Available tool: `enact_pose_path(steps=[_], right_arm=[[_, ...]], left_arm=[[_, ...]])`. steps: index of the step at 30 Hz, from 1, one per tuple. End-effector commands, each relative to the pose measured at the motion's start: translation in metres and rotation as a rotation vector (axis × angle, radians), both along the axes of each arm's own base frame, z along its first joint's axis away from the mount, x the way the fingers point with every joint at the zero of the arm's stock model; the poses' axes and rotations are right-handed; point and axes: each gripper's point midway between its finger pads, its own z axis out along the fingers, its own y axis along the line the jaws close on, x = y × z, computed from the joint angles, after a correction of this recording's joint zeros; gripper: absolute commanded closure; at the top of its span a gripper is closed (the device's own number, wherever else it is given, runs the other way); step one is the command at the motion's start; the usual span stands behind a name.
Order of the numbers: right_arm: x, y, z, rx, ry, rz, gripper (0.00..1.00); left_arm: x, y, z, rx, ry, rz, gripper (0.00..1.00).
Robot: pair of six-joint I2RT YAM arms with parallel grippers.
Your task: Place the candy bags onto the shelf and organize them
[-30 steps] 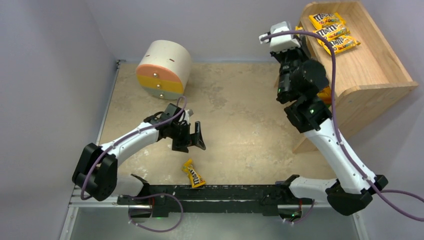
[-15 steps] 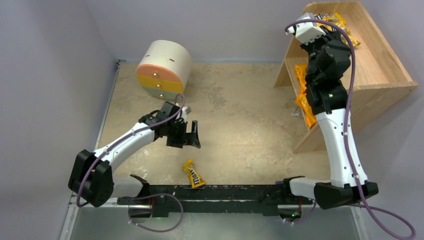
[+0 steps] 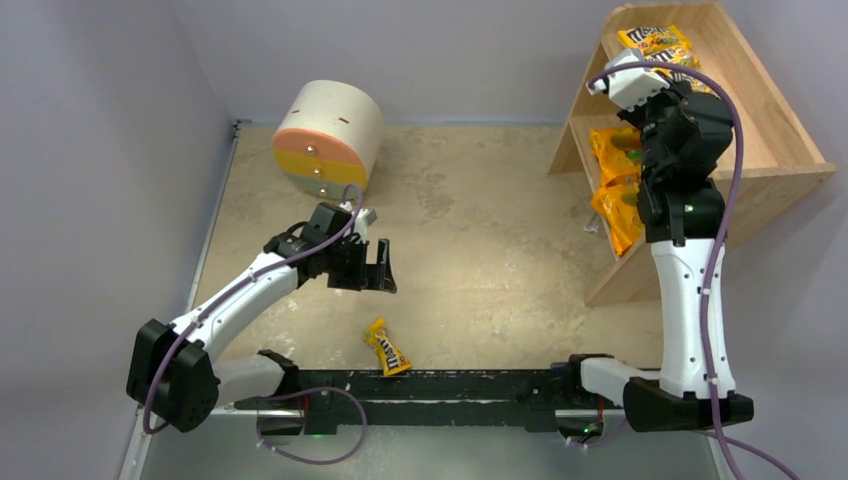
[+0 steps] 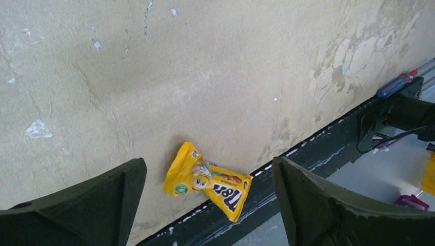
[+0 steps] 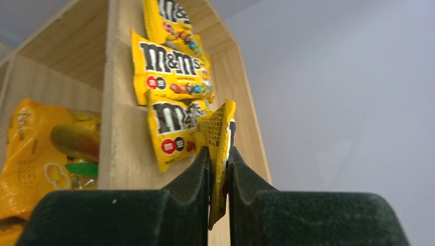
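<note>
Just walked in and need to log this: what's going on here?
The right hand is shut on a yellow M&M's packet, holding it at the top tier of the wooden shelf, where three more packets lie. Two orange bags sit on the lower tier. The left hand hovers open near one last packet on the table.

Glossy crinkled packet [image 5: 220,133], smooth grained wooden shelf [image 5: 117,102], matt scuffed tabletop [image 4: 205,61].

tool [image 4: 205,205] spread wide | M&M's packet [image 4: 209,180] flat clear of fingers | table [image 4: 205,66]
</note>
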Motion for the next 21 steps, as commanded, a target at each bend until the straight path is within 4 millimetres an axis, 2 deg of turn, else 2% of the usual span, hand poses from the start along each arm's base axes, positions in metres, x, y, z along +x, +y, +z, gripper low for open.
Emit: enact_pose_path(steps=[1, 7, 10, 14, 17, 21], right_arm=[[-0.002, 0.016, -0.024, 0.025, 0.1, 0.112, 0.93], [-0.02, 0.023, -0.021, -0.017, 0.08, 0.155, 0.93], [-0.026, 0.008, -0.014, -0.003, 0.078, 0.064, 0.95], [-0.027, -0.014, -0.009, -0.072, 0.051, -0.067, 0.98], [-0.03, -0.017, -0.006, -0.092, 0.043, -0.086, 0.97], [-0.026, -0.02, -0.014, -0.101, 0.088, -0.104, 0.96]], left_arm=[[0.001, 0.009, 0.003, 0.015, -0.042, -0.004, 0.02], [-0.001, 0.008, 0.002, -0.008, -0.032, -0.016, 0.02], [-0.003, 0.005, 0.001, -0.035, -0.018, -0.033, 0.02], [-0.004, 0.004, -0.001, -0.054, -0.001, -0.04, 0.02], [-0.005, 0.003, -0.002, -0.059, 0.006, -0.044, 0.02], [-0.005, 0.004, -0.003, -0.061, 0.007, -0.036, 0.02]])
